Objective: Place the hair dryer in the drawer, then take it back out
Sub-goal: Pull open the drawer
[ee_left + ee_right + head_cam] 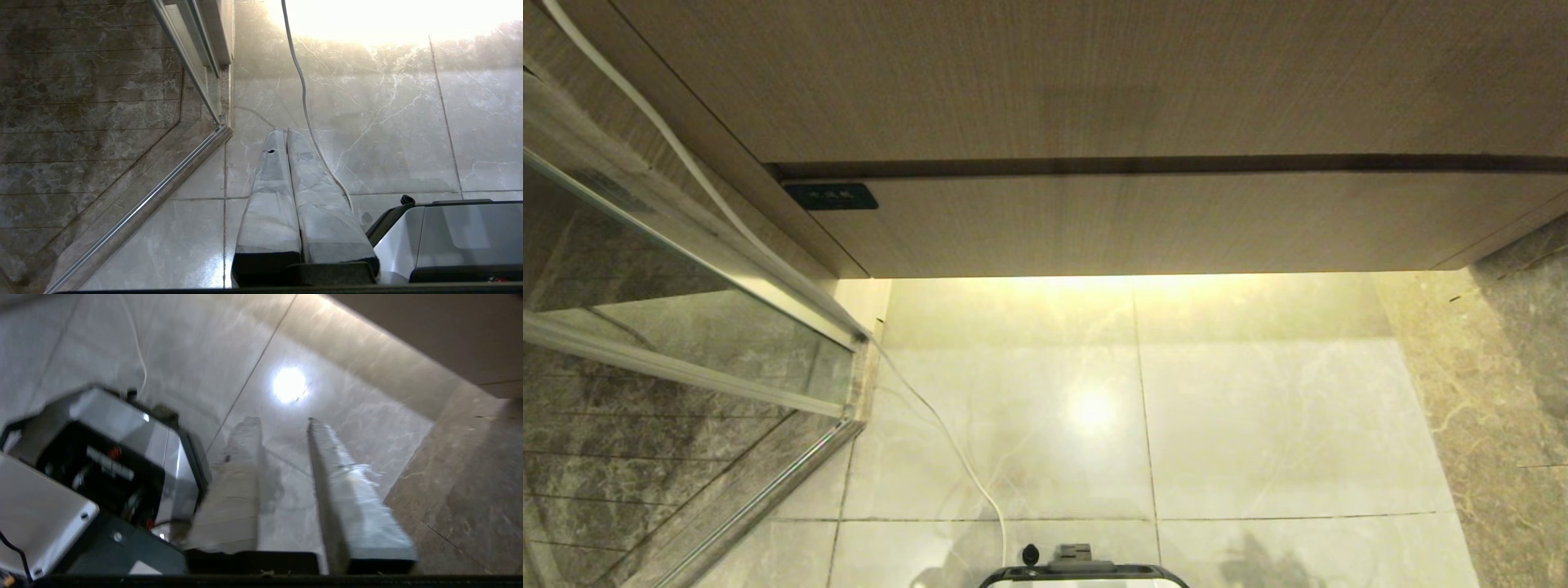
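The right claw (282,420) has its two fingers apart with nothing between them, and only shiny floor tiles (351,416) show past the tips. It hangs over the floor in the middle of the right wrist view, with the robot's own base (114,457) just beside it at the left. I think the fingers are spread so it is ready to go and grab something. The left claw (284,132) has its two fingers pressed together and holds nothing. It points down at the floor by the glass shower door (192,73), most likely parked while the other arm works. A thin white cable (304,102) lies on the tiles close to it. In the head view, the drawer (1160,224) runs wide across the upper middle of the frame. It is closed, its flat front showing a small black label (831,196) at the left. The hair dryer is not seen in any view, so it may be up on the counter out of sight, but I cannot tell.
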Robot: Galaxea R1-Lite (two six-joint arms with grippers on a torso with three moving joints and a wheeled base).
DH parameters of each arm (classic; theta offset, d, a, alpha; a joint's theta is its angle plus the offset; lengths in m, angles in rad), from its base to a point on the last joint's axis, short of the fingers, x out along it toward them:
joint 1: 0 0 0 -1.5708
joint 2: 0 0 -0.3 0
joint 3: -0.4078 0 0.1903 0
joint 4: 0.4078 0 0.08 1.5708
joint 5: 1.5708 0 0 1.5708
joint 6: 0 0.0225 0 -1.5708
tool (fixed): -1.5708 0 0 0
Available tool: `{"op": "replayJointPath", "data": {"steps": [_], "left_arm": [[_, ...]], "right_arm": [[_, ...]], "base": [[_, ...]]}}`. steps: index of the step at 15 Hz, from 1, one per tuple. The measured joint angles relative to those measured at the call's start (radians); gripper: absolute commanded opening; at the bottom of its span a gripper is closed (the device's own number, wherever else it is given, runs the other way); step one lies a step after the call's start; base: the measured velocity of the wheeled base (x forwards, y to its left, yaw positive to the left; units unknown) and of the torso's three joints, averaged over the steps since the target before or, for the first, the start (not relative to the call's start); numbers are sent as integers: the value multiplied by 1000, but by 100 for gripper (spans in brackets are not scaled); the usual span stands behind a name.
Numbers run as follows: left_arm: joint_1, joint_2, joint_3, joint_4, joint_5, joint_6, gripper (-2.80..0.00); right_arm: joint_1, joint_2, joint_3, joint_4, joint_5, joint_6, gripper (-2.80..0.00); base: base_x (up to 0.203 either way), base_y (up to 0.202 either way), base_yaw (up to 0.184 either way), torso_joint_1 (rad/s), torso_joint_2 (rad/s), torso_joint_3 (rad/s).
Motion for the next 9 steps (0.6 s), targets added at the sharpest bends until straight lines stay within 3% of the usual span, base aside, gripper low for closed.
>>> {"op": "replayJointPath", "data": {"steps": [2,4,6,8,9], "left_arm": [[0,0,0,0,0,0,-280],[0,0,0,0,0,0,-280],[0,0,0,0,0,0,-280],[0,0,0,0,0,0,-280],[0,0,0,0,0,0,-280]], "right_arm": [[21,144,14,-20,23,-86,0],[35,279,43,-116,14,-224,0],[39,380,117,-318,-59,-394,0],[36,455,238,-597,-129,-594,0],[34,492,318,-757,-127,-689,0]], "base": [[0,0,0,0,0,0],[0,0,0,0,0,0],[0,0,0,0,0,0],[0,0,0,0,0,0],[0,0,0,0,0,0]]}}
